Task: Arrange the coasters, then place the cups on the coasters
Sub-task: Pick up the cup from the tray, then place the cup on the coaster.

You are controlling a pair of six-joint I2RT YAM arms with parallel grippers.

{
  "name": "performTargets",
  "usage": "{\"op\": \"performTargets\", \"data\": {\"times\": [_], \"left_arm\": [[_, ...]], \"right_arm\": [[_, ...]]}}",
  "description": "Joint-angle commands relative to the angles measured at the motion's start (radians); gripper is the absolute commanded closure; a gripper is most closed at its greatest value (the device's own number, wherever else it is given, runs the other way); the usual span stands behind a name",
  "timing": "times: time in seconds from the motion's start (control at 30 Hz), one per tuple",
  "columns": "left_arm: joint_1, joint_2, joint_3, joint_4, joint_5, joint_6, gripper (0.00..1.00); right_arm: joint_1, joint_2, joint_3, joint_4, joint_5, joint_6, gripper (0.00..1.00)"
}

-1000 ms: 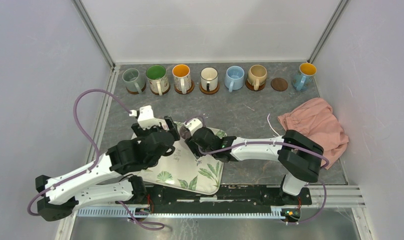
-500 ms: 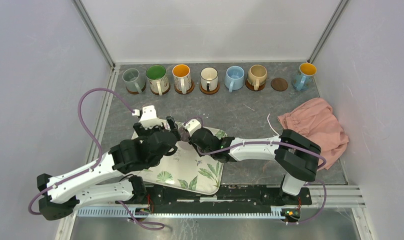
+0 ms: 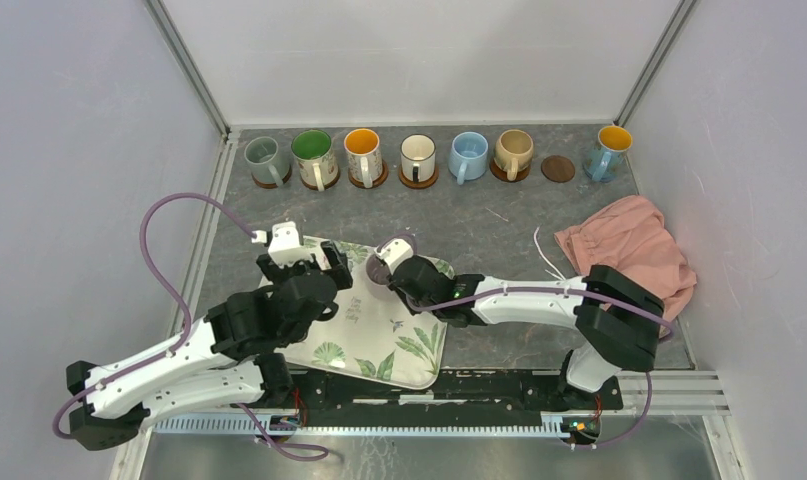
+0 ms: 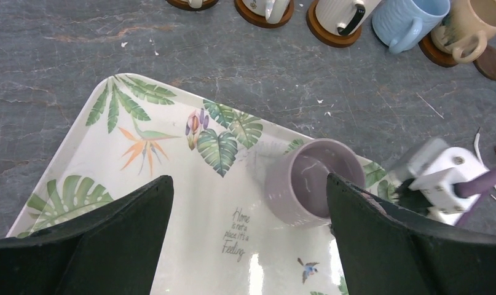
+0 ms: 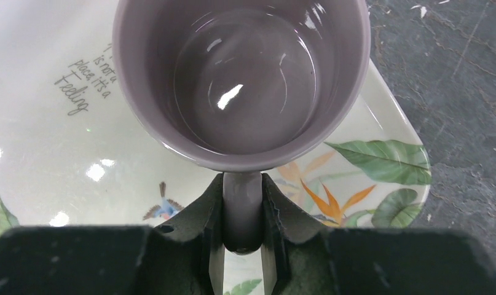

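A pale mauve-pink cup (image 5: 242,80) sits low over the leaf-print tray (image 5: 380,160); I cannot tell whether it touches. My right gripper (image 5: 242,212) is shut on its handle. In the top view this cup (image 3: 377,268) is at the tray's far edge, with the right gripper (image 3: 394,277) beside it. My left gripper (image 4: 248,246) stands open over the tray (image 4: 141,141), the cup (image 4: 313,187) just ahead of its right finger. Several cups stand on brown coasters in the back row, from grey-green (image 3: 264,157) to tan (image 3: 514,150). One dark brown coaster (image 3: 557,168) lies bare.
A blue cup with an orange inside (image 3: 607,150) stands at the far right of the row. A crumpled pink cloth (image 3: 634,255) lies at the right side of the table. Cage walls close in the back and both sides.
My right gripper has shut on the pink cup's handle. The left arm has barely moved, its jaws staying wide.
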Motion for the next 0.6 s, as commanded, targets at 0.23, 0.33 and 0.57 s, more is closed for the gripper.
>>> {"op": "performTargets", "data": {"times": [0.23, 0.33, 0.57], "left_arm": [[-0.003, -0.022, -0.019, 0.083, -0.062, 0.134, 0.0], [-0.003, -0.034, -0.013, 0.099, -0.071, 0.18, 0.0], [-0.003, -0.045, -0.015, 0.127, -0.055, 0.231, 0.0]], "right_arm": [[-0.009, -0.169, 0.008, 0.074, 0.077, 0.007, 1.0], [-0.038, -0.222, -0.011, 0.051, 0.087, 0.015, 1.0], [-0.159, -0.362, -0.084, -0.031, 0.113, 0.044, 1.0]]}}
